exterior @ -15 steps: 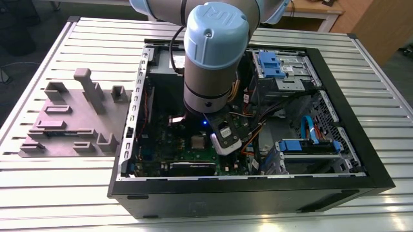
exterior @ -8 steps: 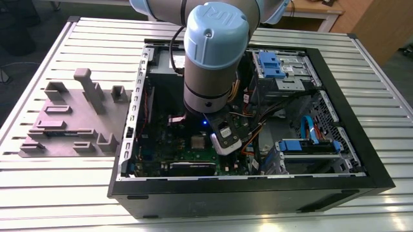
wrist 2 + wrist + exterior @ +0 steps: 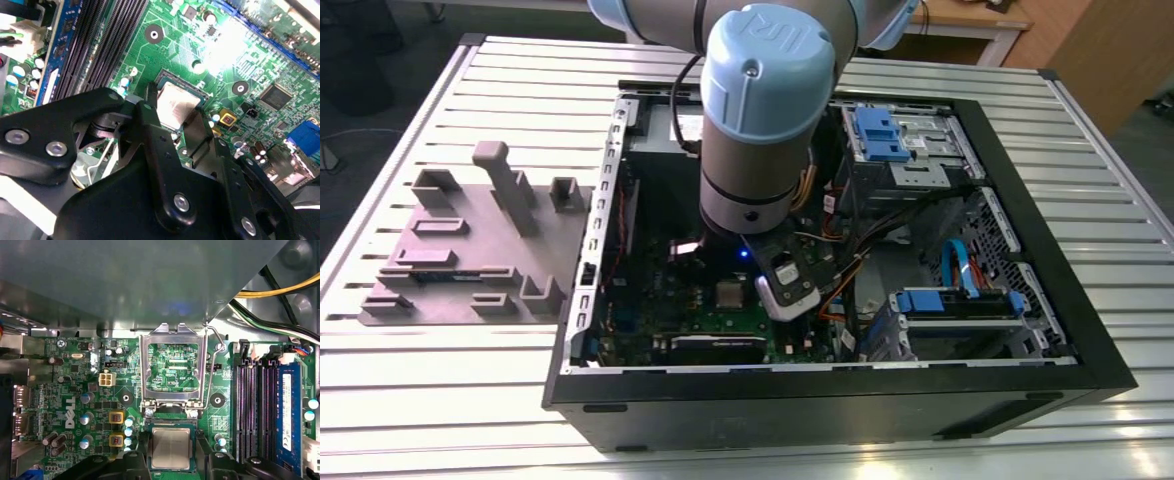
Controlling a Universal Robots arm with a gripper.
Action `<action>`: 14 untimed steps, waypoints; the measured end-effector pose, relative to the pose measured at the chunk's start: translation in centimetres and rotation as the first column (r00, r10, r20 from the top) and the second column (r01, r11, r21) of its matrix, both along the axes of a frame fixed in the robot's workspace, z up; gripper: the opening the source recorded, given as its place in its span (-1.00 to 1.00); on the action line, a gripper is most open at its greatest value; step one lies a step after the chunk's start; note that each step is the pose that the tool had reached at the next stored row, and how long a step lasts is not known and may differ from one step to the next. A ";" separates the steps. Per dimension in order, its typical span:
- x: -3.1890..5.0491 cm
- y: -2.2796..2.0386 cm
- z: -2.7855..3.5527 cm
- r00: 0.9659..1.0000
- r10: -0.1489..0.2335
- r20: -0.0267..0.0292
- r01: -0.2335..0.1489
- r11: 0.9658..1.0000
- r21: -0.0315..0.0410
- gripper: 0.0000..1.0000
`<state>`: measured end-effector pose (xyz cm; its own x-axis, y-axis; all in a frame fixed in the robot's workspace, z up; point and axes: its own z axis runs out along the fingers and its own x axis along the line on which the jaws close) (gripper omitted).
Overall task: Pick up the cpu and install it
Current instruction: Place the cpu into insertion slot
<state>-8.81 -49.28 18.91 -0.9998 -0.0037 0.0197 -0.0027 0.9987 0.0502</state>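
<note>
Reaching into the open computer case (image 3: 854,400) on the slatted worktop (image 3: 454,400), the 1 arm hangs its pincer (image 3: 172,112) squarely over the cpu (image 3: 171,449). The chip lies flat between the pincer's 2 sides, with no sideways offset showing. Whether the pincer is clamped on the chip or stands just apart from it, I cannot tell. The cpu is square, so it has no long axis, and it appears to sit in the socket recess on the green motherboard (image 3: 55,390). The socket's metal load frame (image 3: 172,336) stands swung up and open just beside it. In the exterior view the cpu lies toward 8 o'clock from the case's middle. A grey fixture block (image 3: 467,250) rests on the worktop at 9 o'clock of the case.
</note>
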 end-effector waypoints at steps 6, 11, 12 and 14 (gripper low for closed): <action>0.00 -0.05 0.00 1.000 0.004 0.000 -0.004 1.000 0.000 -0.09; -0.01 -0.06 0.00 1.000 0.004 0.000 -0.004 1.000 0.000 -0.07; -0.01 -0.06 -0.01 1.000 0.004 0.000 -0.004 1.000 0.000 0.06; -0.01 -0.06 0.03 1.000 0.004 0.000 -0.004 1.000 0.000 0.06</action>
